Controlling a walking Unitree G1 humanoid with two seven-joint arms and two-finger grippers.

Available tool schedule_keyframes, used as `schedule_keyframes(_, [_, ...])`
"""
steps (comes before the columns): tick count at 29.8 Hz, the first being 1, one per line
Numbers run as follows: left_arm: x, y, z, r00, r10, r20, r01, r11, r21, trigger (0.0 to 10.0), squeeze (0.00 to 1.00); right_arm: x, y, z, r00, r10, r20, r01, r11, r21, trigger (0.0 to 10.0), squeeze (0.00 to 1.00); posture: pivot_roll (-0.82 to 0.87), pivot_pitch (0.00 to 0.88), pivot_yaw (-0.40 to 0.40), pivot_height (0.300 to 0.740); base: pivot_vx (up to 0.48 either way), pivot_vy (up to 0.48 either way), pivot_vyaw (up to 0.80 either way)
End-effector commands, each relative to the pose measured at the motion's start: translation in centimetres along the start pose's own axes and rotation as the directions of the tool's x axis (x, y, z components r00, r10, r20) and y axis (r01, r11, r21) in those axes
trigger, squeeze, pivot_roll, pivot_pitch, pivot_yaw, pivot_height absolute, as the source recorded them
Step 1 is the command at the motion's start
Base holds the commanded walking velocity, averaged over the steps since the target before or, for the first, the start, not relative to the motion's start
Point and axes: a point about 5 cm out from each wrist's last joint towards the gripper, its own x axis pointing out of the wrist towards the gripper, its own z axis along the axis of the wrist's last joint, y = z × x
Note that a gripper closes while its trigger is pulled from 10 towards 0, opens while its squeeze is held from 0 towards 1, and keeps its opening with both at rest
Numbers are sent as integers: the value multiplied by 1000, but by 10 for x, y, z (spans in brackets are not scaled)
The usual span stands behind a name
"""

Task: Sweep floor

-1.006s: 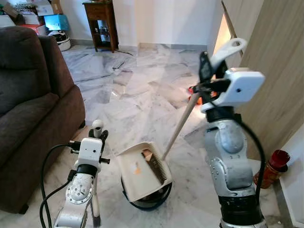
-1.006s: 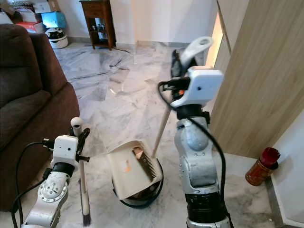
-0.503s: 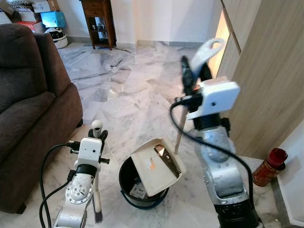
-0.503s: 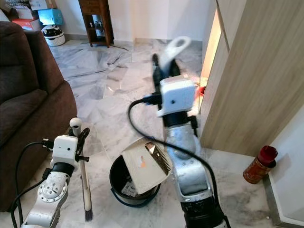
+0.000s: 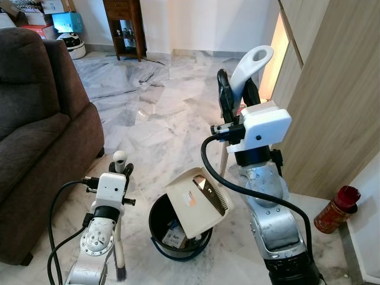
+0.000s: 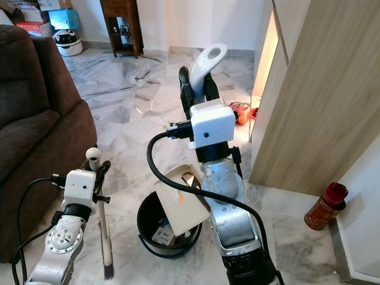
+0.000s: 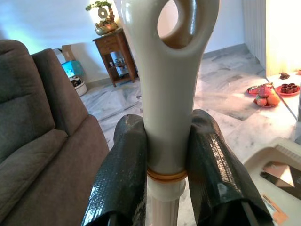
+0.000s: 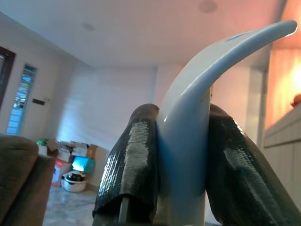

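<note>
Tipping dustpan (image 5: 199, 202) over bin (image 5: 178, 228) at lower centre — right gripper (image 5: 234, 95) clamping its handle, left gripper (image 5: 119, 172) pinching broom (image 6: 104, 228) — sweeping seemingly nearly done.

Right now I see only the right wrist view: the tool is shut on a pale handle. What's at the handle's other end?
Observer: A dustpan, tilted over a black bucket.
Operator: Anything in the bucket?
Observer: Yes, litter lies at its bottom.
Operator: And the left tool?
Observer: The left tool is shut on a brush, bristles down near the floor.
</note>
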Motion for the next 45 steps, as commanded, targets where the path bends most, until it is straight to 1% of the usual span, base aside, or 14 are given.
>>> schedule_keyframes(1, [1,5,6,999,13,39,-14,1000,28,10000,0,7,13,31,985,43,165,-49,998,31,10000,0,148,0,29,740,0,0,0])
schedule_keyframes(4, [1,5,6,999,10,41,-11,999,30,10000,0,6,23,37,977,80,199,-93,994,58,10000,0,151,0,29,740,0,0,0])
schedule_keyframes(6, [1,5,7,999,6,44,-8,999,36,10000,0,5,31,42,965,125,231,-140,989,48,10000,0,151,0,29,740,0,0,0])
schedule_keyframes(14, [1,6,7,999,7,45,-9,999,40,10000,0,2,41,49,944,182,274,-203,978,50,10000,0,152,6,31,740,0,0,0])
schedule_keyframes(18, [1,6,7,999,4,46,-6,999,43,10000,0,-2,48,51,926,234,296,-247,969,8,10000,0,151,7,31,740,0,0,0])
schedule_keyframes(20, [1,6,7,999,4,46,-6,999,44,10000,0,-3,50,52,922,246,300,-259,966,5,10000,0,154,15,32,740,0,0,0])
schedule_keyframes(23, [2,7,7,999,4,46,-6,999,44,10000,0,-3,52,52,919,253,303,-267,964,3,10000,0,155,17,31,740,0,0,0])
schedule_keyframes(32, [1,5,7,999,-1,44,-2,999,46,10000,0,-5,57,52,903,299,308,-302,953,-39,10000,0,152,24,30,740,0,0,0])
schedule_keyframes(33, [1,4,6,999,-7,41,5,999,45,10000,0,-6,59,52,897,316,309,-313,948,-61,10000,0,152,25,30,740,0,0,0])
schedule_keyframes(36, [0,2,6,999,-16,39,15,999,44,10000,0,-7,61,52,891,332,310,-323,943,-83,10000,0,150,28,29,740,0,0,0])
schedule_keyframes(45, [0,-2,6,999,-38,39,36,998,51,10000,0,-5,58,50,899,318,301,-295,948,-123,10000,0,145,38,27,740,0,0,0])
